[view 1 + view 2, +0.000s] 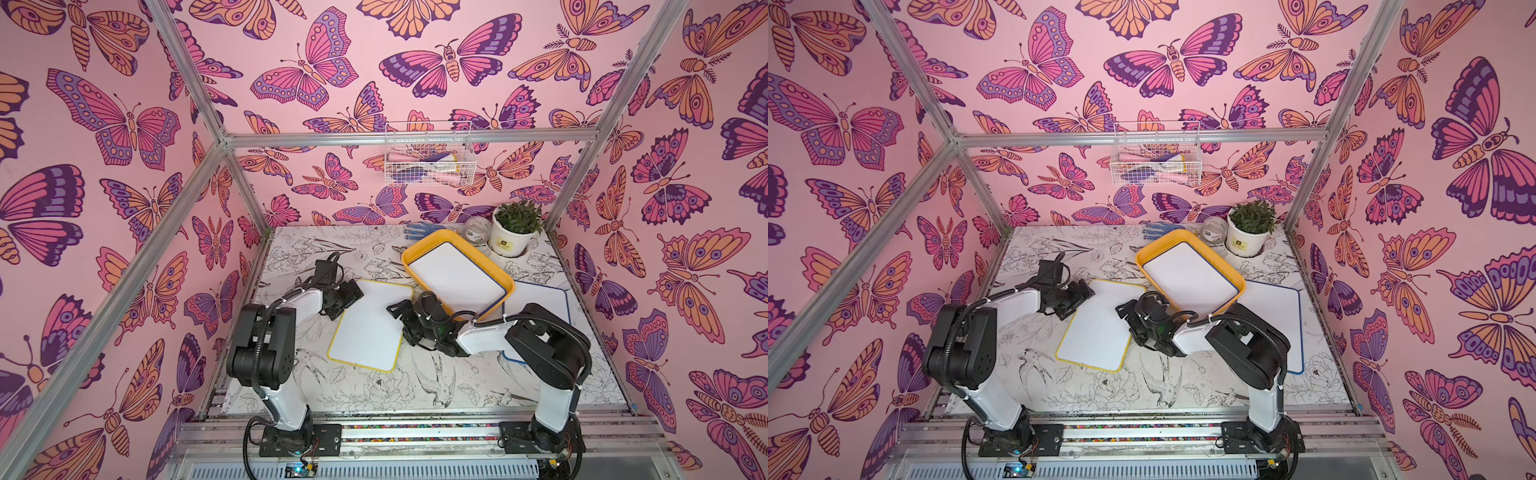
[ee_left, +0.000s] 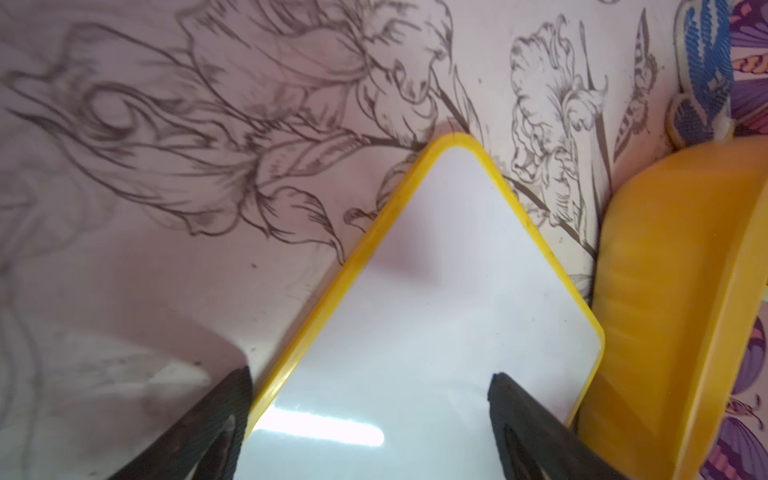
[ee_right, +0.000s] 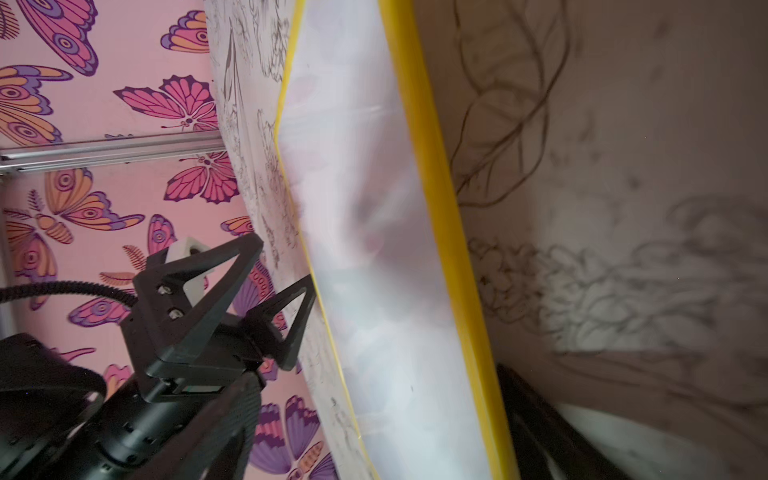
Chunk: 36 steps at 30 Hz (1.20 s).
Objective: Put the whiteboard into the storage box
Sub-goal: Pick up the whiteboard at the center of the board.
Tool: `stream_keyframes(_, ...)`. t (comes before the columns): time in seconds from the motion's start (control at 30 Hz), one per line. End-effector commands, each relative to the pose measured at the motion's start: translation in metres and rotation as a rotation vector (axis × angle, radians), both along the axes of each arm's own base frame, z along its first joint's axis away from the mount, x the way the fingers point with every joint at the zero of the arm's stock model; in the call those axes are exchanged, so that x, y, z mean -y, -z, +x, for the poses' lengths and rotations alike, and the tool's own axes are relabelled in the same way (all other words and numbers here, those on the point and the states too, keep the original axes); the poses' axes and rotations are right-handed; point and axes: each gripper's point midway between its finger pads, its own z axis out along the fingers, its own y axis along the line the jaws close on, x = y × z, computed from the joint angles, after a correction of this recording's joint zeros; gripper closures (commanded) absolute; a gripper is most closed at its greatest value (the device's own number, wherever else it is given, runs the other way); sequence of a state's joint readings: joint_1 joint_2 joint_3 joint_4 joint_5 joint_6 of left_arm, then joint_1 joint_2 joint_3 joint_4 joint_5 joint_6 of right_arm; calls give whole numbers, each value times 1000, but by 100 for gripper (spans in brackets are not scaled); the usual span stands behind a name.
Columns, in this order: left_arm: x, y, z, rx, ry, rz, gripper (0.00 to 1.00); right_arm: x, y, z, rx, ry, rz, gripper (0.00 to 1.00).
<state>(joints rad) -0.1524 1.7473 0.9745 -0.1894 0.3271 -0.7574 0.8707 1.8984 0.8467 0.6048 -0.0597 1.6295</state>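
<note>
A yellow-framed whiteboard (image 1: 368,326) (image 1: 1096,328) lies flat on the table between my two grippers. My left gripper (image 1: 347,305) (image 2: 370,399) is open at the board's far left edge, one finger over the table and one over the white face (image 2: 415,332). My right gripper (image 1: 401,320) (image 3: 382,395) is open at the board's right edge, and the board (image 3: 374,249) lies between its fingers. The yellow-orange storage box (image 1: 419,241) (image 2: 665,291) sits just behind, with a blue-edged whiteboard (image 1: 457,274) lying inside it.
A blue-framed whiteboard (image 1: 548,299) lies at the right, partly under the box corner and my right arm. At the back of the table are a potted plant (image 1: 515,228), a clear jar (image 1: 476,228) and a blue glove (image 1: 419,230). A white wire basket (image 1: 428,158) hangs on the back wall.
</note>
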Motion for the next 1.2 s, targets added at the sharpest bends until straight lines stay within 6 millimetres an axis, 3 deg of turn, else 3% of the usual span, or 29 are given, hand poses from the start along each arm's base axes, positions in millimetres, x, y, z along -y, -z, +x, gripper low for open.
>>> stream_keyframes(0.0, 25, 43, -71, -311, 49, -110, 9, -13, 11, -19, -110, -10, 113, 10)
stream_keyframes(0.33, 12, 40, -68, -309, -3, -124, 9, -11, -20, 6, 120, -30, 46, 11)
stream_keyframes(0.67, -3, 30, -61, -278, -56, -133, 9, -7, -49, 8, 268, -4, 64, 18)
stream_keyframes(1.17, -20, 20, -53, -246, -96, -133, 9, -13, -80, 1, 403, 20, 140, 42)
